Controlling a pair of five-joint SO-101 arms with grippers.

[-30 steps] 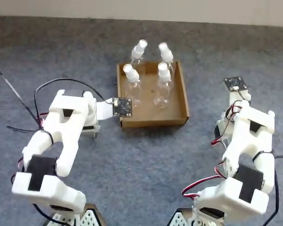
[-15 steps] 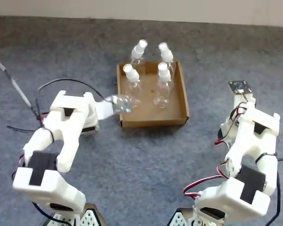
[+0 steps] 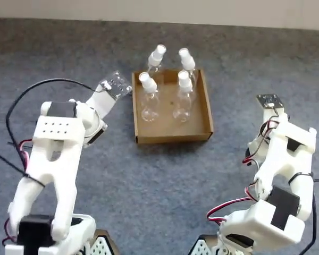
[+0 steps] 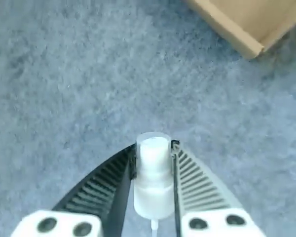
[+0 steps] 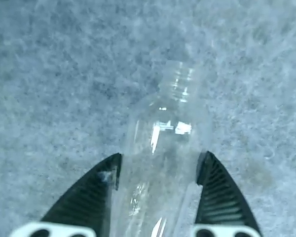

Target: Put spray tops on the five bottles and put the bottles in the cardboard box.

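Note:
In the left wrist view my left gripper (image 4: 154,145) is shut on a white spray top (image 4: 153,173), held above the grey carpet near a corner of the cardboard box (image 4: 246,29). My right gripper (image 5: 160,157) is part open around a clear bottle (image 5: 175,98) whose neck is bare. In the high view the cardboard box (image 3: 204,114) holds several clear bottles with white spray tops, two near the front (image 3: 148,93) (image 3: 184,90) and two at the far wall (image 3: 157,56) (image 3: 186,59). The left arm (image 3: 58,143) is left of the box, the right arm (image 3: 282,154) to its right.
Grey carpet covers the table. A black cable (image 3: 21,106) loops by the left arm and red and black wires (image 3: 252,154) hang by the right arm. Open carpet lies in front of the box, between the arms.
The left arm has risen and swung back and to the left, away from the box's front corner. The right arm has shifted slightly to the right.

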